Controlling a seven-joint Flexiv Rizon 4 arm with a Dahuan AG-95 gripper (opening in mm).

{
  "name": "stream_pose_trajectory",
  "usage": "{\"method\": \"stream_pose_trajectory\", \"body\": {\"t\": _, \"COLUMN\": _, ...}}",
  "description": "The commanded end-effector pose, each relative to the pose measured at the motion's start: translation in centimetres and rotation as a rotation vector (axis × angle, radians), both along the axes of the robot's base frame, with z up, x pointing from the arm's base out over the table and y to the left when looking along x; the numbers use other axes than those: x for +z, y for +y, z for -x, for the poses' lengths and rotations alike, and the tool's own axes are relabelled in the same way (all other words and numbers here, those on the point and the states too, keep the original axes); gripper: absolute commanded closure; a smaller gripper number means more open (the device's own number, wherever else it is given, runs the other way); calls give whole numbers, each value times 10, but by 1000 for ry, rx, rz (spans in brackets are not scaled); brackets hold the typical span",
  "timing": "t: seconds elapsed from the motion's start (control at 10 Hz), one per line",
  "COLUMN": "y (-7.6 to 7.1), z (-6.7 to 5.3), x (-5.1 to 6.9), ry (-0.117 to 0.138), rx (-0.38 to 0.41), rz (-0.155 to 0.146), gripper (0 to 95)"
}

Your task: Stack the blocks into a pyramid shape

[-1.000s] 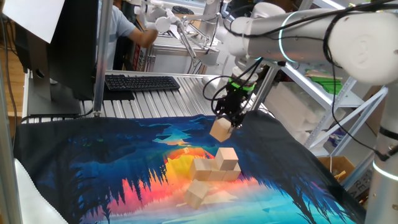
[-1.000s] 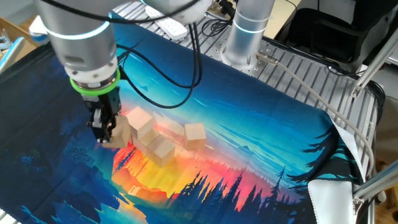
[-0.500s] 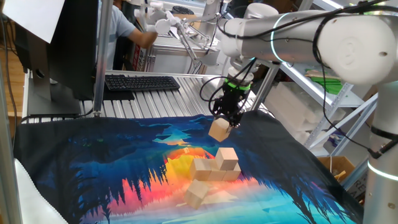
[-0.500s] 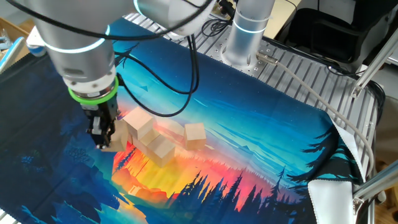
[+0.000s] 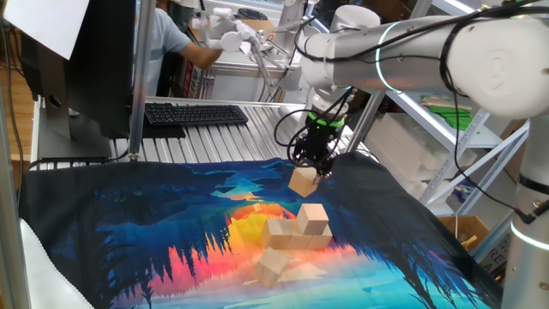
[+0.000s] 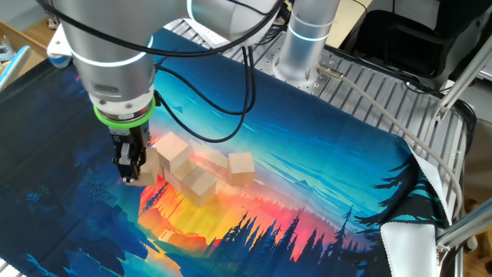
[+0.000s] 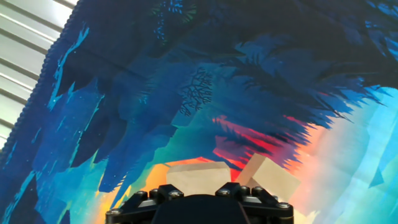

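The tool point(image 5: 306, 166) points straight down, pinching one wooden block point(image 5: 303, 181) clear above the forest-print cloth point(image 5: 129, 223) (the block hangs a bit tilted). Just beside it, the other blocks point(image 5: 296, 233) sit clustered on the cloth, one stacked on top.

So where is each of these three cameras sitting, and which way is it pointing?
One fixed view: low at the cloth's edge, facing the arm; the tool holds a block above the stacked blocks.
The other fixed view: high, opposite side, looking down past the arm's base.
Hand view: on the hand, looking down; only the tool's body shows.
Shared: both fixed views show the held block and the stack.
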State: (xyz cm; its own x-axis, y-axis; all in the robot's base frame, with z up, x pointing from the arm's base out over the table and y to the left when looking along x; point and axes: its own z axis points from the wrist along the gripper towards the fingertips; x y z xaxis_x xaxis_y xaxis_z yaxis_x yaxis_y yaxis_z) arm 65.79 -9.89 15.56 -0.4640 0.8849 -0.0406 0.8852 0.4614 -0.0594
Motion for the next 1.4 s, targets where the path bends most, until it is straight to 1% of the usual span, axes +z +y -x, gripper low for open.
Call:
{"method": "stream_pose_trajectory", "body": {"t": 0.1, "y": 0, "z": 0, "x": 0, "ry": -2, "rx": -1, "rz": -1, "gripper": 950}}
{"method": "stream_pose_trajectory", "body": {"t": 0.2, "y": 0, "z": 0, "x": 0, "ry": -3, "rx": -9, "rz": -10, "gripper": 950}}
{"method": "stream_pose_trajectory", "body": {"t": 0.3, "y": 0, "z": 0, "x": 0, "ry": -3, "rx": -9, "rz": -10, "gripper": 950}}
{"method": "stream_pose_trajectory", "body": {"t": 0.4, "y": 4, "z": 4, "x": 0, "ry": 0, "rx": -40, "rz": -12, "gripper": 950}}
{"method": "stream_pose_trajectory", "body": {"t": 0.5, "y": 7, "z": 6, "x": 1, "ry": 5, "rx": -91, "rz": -25, "gripper": 950}}
{"method": "stream_pose_trajectory", "body": {"t": 0.6, "y": 12, "z": 8, "x": 4, "ry": 4, "rx": -149, "rz": -36, "gripper": 950}}
{"method": "stream_pose_trajectory", "body": {"t": 0.7, "y": 18, "z": 11, "x": 8, "ry": -1, "rx": -187, "rz": -34, "gripper": 950}}
{"method": "stream_pose_trajectory", "body": {"t": 0.9, "y": 29, "z": 15, "x": 15, "ry": -12, "rx": -254, "rz": -58, "gripper": 950}}
{"method": "stream_pose_trajectory", "body": {"t": 1.1, "y": 34, "z": 15, "x": 20, "ry": -13, "rx": -298, "rz": -81, "gripper": 950}}
{"method": "stream_pose_trajectory", "body": {"t": 1.3, "y": 40, "z": 19, "x": 23, "ry": -15, "rx": -319, "rz": -78, "gripper": 950}}
{"method": "stream_pose_trajectory", "body": {"t": 1.4, "y": 47, "z": 23, "x": 26, "ry": -16, "rx": -348, "rz": -72, "gripper": 950}}
